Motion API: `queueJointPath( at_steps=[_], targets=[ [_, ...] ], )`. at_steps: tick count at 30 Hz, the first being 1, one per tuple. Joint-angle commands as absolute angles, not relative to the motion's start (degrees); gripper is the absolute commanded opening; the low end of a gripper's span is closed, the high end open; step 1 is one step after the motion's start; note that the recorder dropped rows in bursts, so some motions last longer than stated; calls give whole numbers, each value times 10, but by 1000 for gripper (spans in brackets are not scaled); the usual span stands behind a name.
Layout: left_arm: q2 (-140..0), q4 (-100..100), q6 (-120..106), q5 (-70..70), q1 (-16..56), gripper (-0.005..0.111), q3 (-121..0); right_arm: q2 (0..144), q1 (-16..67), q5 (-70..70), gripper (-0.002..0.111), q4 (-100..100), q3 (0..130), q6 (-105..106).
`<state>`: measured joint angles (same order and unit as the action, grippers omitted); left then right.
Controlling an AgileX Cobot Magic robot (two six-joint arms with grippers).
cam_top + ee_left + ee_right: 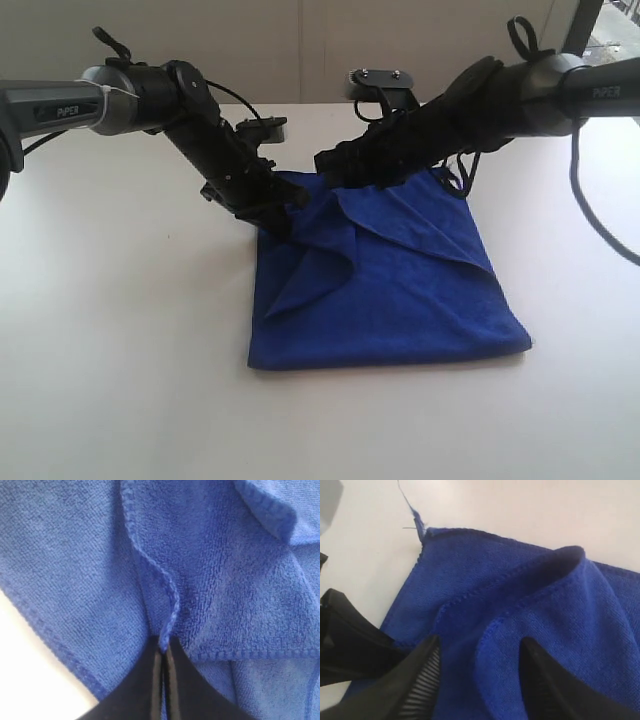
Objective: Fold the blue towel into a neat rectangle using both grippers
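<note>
The blue towel (400,290) lies partly folded on the white table, its near part flat and its far part bunched in loose diagonal folds. My left gripper (285,212) reaches down to the towel's far left part. In the left wrist view it (164,649) is shut on a raised hem of the towel (225,580). My right gripper (335,165) is low over the far edge, close beside the left one. In the right wrist view it (480,647) stands open, and a raised fold of towel (545,605) lies between its spread fingers (427,675).
The white table (120,350) stretches wide on both sides and in front of the towel. A loose thread (412,510) sticks out of one towel corner. A black arm part (345,640) sits close beside the right gripper. A pale wall stands behind the table.
</note>
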<state>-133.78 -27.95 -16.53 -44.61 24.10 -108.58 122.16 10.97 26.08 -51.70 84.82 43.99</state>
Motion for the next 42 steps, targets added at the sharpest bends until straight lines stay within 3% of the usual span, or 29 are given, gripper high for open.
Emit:
queueJointPath(
  at_steps=[1,7,13,17,23,42],
  targets=[
    [-1347,-278,-163,-472,240,0,-1086,1231,115,258,46,-519,852,435],
    [-1353,-278,-163,-476,240,0,-1086,1237,115,255,44,-524,852,435],
    [-1354,-264,-163,-475,240,0,-1086,1246,115,254,34,-531,852,435],
    [-1354,-256,-162,-477,240,0,-1086,1247,115,249,24,-530,852,435],
    [-1354,-256,-163,-473,240,0,-1086,1246,115,245,0,-526,852,436],
    [-1222,-251,-223,-487,230,0,-1086,1083,62,350,0,-294,852,414]
  ],
)
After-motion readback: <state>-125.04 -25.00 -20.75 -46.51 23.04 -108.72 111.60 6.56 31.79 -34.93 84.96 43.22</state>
